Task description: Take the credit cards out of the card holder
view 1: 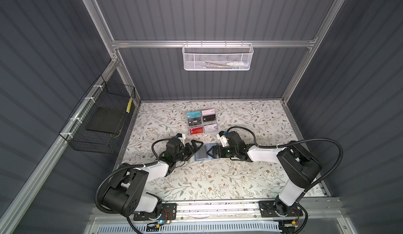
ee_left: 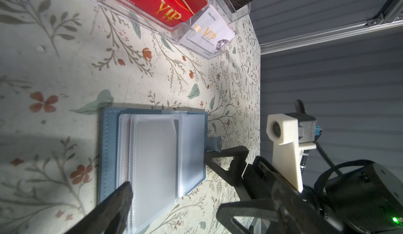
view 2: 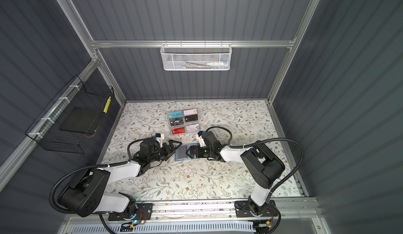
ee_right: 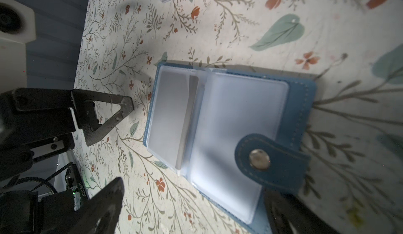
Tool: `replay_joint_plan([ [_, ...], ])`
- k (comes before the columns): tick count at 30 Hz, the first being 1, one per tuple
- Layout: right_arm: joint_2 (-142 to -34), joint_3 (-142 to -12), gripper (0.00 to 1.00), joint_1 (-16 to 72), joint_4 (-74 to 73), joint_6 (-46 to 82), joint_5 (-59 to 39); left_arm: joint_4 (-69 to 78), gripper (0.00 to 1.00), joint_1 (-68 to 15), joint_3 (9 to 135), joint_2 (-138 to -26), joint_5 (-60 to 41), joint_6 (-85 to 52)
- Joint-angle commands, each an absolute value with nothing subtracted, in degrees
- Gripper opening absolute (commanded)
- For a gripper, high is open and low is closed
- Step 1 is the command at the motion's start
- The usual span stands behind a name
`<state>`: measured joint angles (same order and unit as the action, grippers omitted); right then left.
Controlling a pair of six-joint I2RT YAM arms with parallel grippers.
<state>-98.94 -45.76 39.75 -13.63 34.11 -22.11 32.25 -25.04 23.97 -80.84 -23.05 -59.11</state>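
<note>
Arms low, left hand (view 1: 196,149) and right hand (view 1: 210,151) splayed wide beside the card holder (view 1: 201,155), possibly touching.

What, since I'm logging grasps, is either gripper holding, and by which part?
Nothing is held: left gripper and right gripper stand open on either side of the opened card holder lying on the table.

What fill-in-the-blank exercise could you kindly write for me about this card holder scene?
1. The card holder lies open ____ the left end effector and the right end effector.
2. Both end effectors are ____, gripping nothing.
3. In the nearest row of the clear rack, beside the white card, sits a ____ card.
Missing words: between; open; red.
</note>
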Motion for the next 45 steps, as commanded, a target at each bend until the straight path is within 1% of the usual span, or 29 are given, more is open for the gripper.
replay_joint_plan([
  [1,-99.99,-46.58,0.99,40.01,-12.57,34.37,-22.35,32.16,1.00,-25.14,25.25,-82.80,-23.69,-58.40],
  [6,-100.02,-46.58,0.99,40.03,-12.57,34.33,-22.28,36.63,1.00,-25.46,25.30,-86.68,-24.95,-60.17],
  [11,-100.43,-46.84,0.99,40.03,-12.52,34.28,-22.38,37.70,1.00,-25.92,25.64,-87.98,-25.05,-60.47],
  [29,-100.63,-46.94,0.99,40.07,-12.49,34.45,-22.60,29.71,1.00,-25.92,26.37,-80.95,-22.98,-57.75],
  [45,-101.01,-47.10,0.99,40.17,-12.66,34.73,-22.68,34.52,1.00,-26.15,25.66,-85.18,-23.93,-59.03],
])
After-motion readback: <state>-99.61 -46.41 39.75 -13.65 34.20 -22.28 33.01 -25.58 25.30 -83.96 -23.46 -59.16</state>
